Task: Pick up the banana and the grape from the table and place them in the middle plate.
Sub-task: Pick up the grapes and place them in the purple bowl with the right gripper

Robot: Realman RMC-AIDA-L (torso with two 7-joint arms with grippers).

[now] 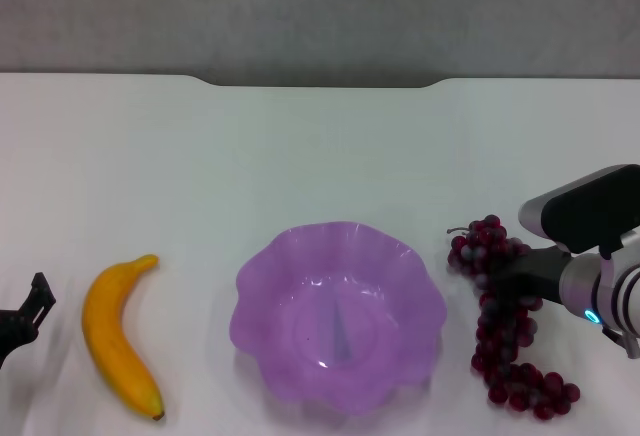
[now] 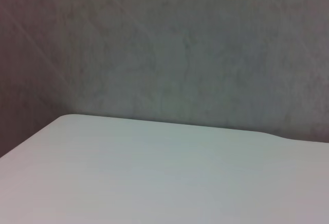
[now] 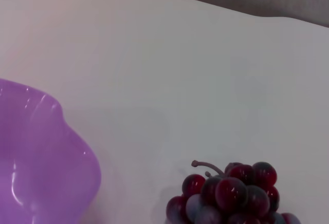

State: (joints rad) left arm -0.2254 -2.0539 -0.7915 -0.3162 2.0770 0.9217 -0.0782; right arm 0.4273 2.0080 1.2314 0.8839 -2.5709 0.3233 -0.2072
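The yellow-orange banana (image 1: 118, 336) lies on the white table (image 1: 300, 156) at the front left. The purple scalloped plate (image 1: 262, 296) sits in the middle front and holds nothing. The dark red grape bunch (image 1: 508, 346) lies on the table just right of the plate. My right gripper (image 1: 508, 281) reaches in from the right and sits over the upper part of the bunch. The right wrist view shows the top of the bunch with its stem (image 3: 231, 193) and the plate's rim (image 3: 46, 152). My left gripper (image 1: 25, 316) is at the far left edge, left of the banana.
The table's far edge has a notch (image 1: 320, 83) with a grey wall behind it. The left wrist view shows only bare tabletop (image 2: 154, 172) and that wall. Open table lies behind the plate and the fruit.
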